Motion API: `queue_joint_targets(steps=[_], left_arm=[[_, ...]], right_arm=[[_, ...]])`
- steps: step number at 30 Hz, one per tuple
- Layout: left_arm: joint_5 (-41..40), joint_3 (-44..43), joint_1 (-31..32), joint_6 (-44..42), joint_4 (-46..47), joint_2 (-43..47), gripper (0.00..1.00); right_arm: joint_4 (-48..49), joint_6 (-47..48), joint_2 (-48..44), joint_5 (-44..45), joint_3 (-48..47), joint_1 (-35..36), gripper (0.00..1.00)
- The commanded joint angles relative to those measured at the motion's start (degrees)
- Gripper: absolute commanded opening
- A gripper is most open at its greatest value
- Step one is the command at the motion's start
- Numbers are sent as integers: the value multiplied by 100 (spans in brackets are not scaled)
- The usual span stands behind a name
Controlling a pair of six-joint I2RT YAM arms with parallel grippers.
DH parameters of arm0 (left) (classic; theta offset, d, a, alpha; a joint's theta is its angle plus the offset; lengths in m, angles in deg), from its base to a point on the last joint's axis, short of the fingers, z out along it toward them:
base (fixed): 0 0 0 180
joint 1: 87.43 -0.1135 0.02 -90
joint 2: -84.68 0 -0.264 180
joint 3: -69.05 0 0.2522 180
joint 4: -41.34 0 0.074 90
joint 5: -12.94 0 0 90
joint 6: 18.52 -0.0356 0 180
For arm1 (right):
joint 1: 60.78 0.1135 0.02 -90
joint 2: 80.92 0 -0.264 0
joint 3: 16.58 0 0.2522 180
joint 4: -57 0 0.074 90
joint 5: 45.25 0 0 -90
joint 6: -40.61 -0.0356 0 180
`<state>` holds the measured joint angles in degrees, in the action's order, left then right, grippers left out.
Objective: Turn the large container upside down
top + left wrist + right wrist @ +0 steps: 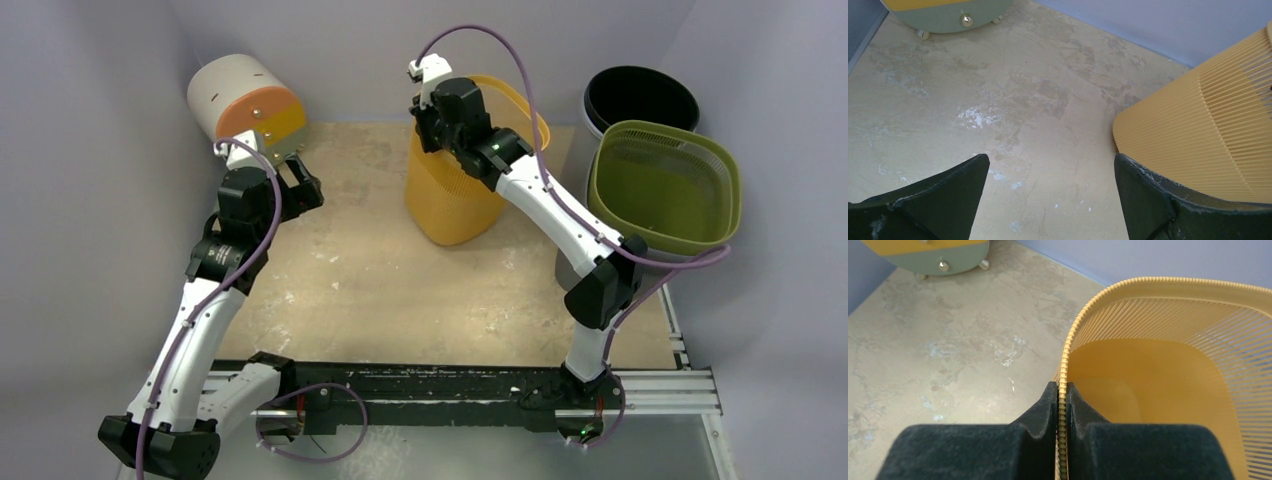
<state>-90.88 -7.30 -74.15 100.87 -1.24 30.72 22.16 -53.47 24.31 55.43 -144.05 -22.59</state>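
Observation:
The large container is a yellow ribbed plastic bin (455, 195), tilted on the table's far middle with its mouth up. My right gripper (428, 125) is shut on its left rim; in the right wrist view the fingers (1048, 400) pinch the beaded rim (1064, 365), one inside and one outside, with the bin's yellow inside (1158, 385) to the right. My left gripper (300, 185) is open and empty over the table, left of the bin. In the left wrist view its gap (1050, 172) shows bare table, with the bin's ribbed wall (1208, 130) at right.
A round white and orange cylinder (245, 100) lies at the far left corner, also in the left wrist view (948, 12). A green basket (665, 185) and a black bin (640, 100) stand at the far right. The beige tabletop (380, 290) has purple walls around it.

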Motion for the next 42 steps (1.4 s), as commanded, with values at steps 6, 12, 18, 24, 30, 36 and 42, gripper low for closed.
queue_joint_targets(steps=[6,12,18,24,30,36,42], left_arm=[[-50,176,26,-119,137,64,89],[257,96,26,-363,244,27,93],[940,-557,76,-45,311,-405,93],[464,-2133,1136,319,56,-1334,93],[-245,-4036,2593,361,-339,-2827,93],[-521,-4750,3564,-61,3,-3939,93],[-131,-4853,3760,-1085,475,-4616,93]], right_arm=[[815,333,-354,577,294,87,42],[728,388,-737,673,73,83,67],[600,350,-1314,1159,-64,79,100],[-8,-58,-1579,2459,-142,-213,100],[-195,-684,-2146,2146,402,-1189,100],[-294,-831,-2667,2291,772,-1845,100],[-328,-812,-3078,2134,1133,-2434,100]])
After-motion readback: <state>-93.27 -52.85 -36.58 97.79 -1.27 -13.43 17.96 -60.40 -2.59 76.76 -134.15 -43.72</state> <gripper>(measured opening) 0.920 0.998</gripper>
